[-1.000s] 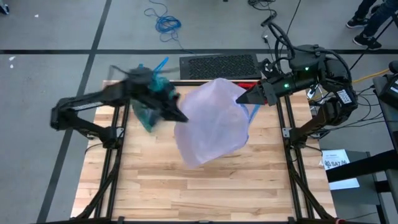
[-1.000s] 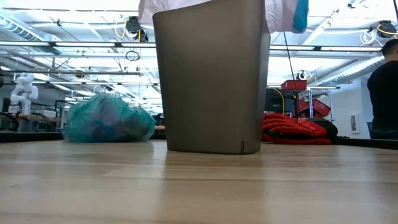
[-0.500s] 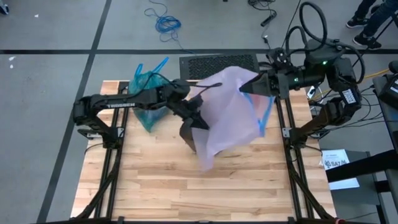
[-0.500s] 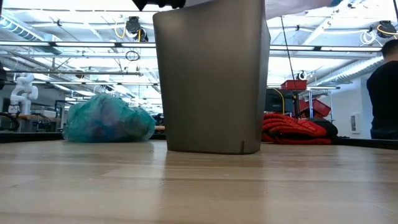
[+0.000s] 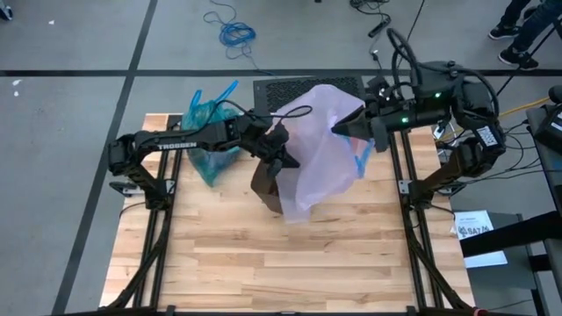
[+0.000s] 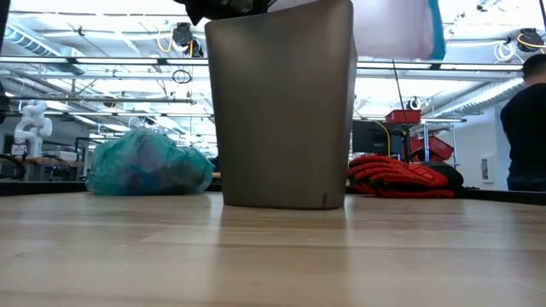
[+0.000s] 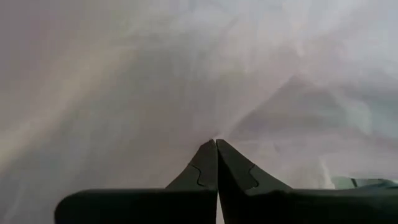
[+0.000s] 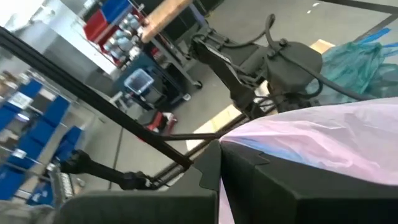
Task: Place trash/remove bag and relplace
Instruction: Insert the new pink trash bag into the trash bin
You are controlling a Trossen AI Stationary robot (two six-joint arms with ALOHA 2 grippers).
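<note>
I am keeping the left tool shut and pressed against the near-left side of the pink bag, its two fingers pressed together with film all around them, right over the bin. I am holding the right tool closed on the opposite edge of that pink bag, by its blue strip, so the film is hanging from that tool and draping over the grey bin's top. The bin is standing upright near the middle of the worktop. The bag, teal-green and bulging, is sitting on the worktop at the far left, well apart from the bin. A red bundle is lying behind the bin. A person is standing beyond the worktop.
</note>
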